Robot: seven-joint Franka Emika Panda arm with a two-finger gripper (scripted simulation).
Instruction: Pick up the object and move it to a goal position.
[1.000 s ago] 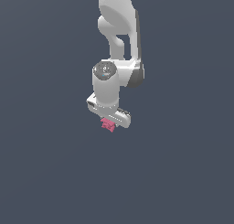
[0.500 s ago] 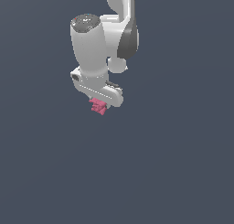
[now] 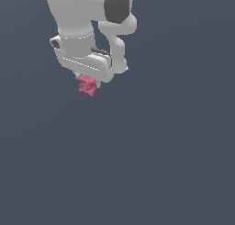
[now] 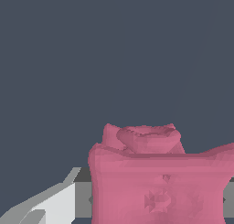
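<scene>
The object (image 3: 86, 86) is a small pink-red blocky lump. It hangs just under my white gripper (image 3: 88, 83) in the upper left of the exterior view, held clear of the dark surface. The gripper is shut on it; the fingers are mostly hidden behind the hand and the lump. In the wrist view the object (image 4: 157, 182) fills much of the picture, close to the camera, with one pale finger (image 4: 50, 205) beside it. No goal marker shows.
The white arm (image 3: 92, 17) comes down from the upper edge of the exterior view. Around it there is only a plain dark grey-blue surface (image 3: 160, 164).
The arm has moved toward the exterior view's left and upward, and looks larger and closer. The pink-red object has stayed in the gripper and moved with it.
</scene>
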